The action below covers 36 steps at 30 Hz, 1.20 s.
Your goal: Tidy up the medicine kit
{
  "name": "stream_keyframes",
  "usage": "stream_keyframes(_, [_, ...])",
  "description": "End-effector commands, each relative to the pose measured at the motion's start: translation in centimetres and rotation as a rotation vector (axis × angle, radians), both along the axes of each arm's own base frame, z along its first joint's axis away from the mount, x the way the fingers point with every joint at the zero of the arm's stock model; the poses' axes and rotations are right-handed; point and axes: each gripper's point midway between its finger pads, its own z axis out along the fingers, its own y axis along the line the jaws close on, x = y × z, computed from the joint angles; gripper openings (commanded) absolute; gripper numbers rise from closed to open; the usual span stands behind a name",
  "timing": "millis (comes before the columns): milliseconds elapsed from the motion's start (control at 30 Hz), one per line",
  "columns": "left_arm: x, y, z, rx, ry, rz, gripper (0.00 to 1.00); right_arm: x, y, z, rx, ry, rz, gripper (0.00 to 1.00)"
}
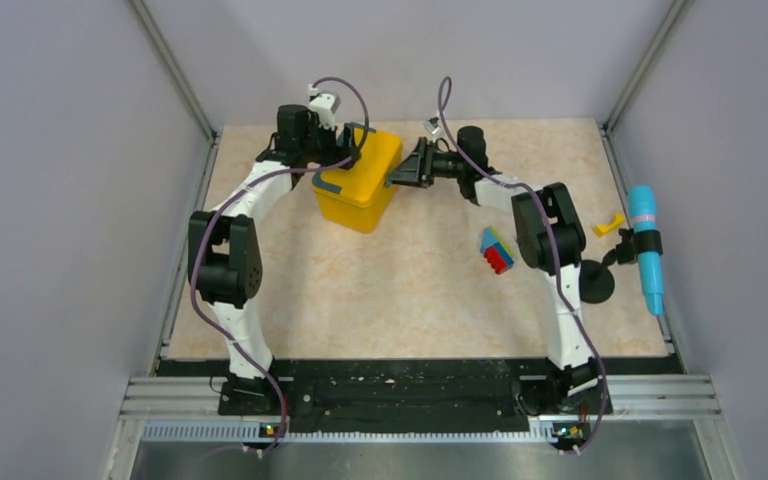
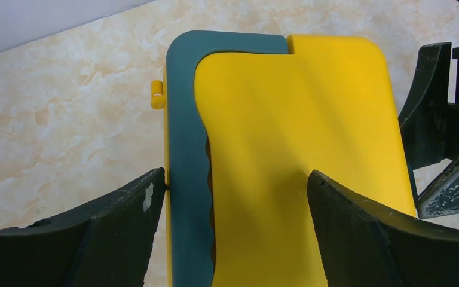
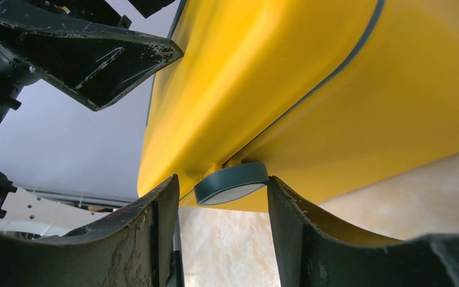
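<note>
The medicine kit (image 1: 360, 180), a yellow box with its lid down, stands at the back middle of the table. My left gripper (image 1: 338, 150) hovers over its lid (image 2: 293, 149), open wide. One finger (image 2: 125, 221) sits at the box's outer edge beside the dark teal handle (image 2: 185, 149), the other over the yellow lid. My right gripper (image 1: 400, 170) is at the box's right side, open, its fingers either side of the teal latch (image 3: 233, 182). The right finger (image 3: 299, 227) touches the latch; the left one stands off it.
A small stack of coloured blocks (image 1: 495, 250) lies right of centre. At the right edge are a small yellow piece (image 1: 610, 223), a cyan cylinder (image 1: 646, 250) in a black holder and a black disc (image 1: 594, 282). Grey walls close in the table on three sides.
</note>
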Motion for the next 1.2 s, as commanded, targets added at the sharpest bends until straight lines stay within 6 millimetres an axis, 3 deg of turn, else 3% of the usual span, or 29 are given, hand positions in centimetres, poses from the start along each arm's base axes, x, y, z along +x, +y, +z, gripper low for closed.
stream_keyframes(0, [-1.3,-0.1,-2.9,0.035,0.077,-0.008,0.91,-1.2,0.0,5.0,0.023,-0.118,0.023,0.53])
stream_keyframes(300, [-1.2,-0.3,-3.1,0.024,0.084,-0.012,0.9,-1.6,-0.7,5.9,0.005,-0.122,0.011,0.49])
stream_keyframes(500, [-1.1,-0.4,-3.4,0.012,0.092,-0.01,0.9,-1.1,-0.8,5.4,-0.019,-0.114,-0.011,0.46])
stream_keyframes(533, [-1.1,-0.5,-3.4,0.01,0.093,-0.011,0.9,-1.0,-0.9,5.3,-0.024,-0.112,-0.014,0.5])
stream_keyframes(633, [-1.1,-0.6,-3.5,0.007,0.097,-0.014,0.9,-0.7,-1.3,3.8,-0.047,-0.093,-0.028,0.72])
stream_keyframes(667, [-1.1,-0.6,-3.6,0.007,0.099,-0.016,0.9,-0.6,-1.4,3.3,-0.053,-0.084,-0.03,0.74])
stream_keyframes(800, [-1.2,-0.7,-3.6,0.006,0.104,-0.02,0.9,-0.1,-1.0,2.0,-0.057,-0.073,-0.024,0.75])
stream_keyframes(1167, [-1.5,-0.7,-3.9,0.013,0.116,-0.03,0.9,0.5,0.7,1.4,-0.005,-0.11,0.027,0.74])
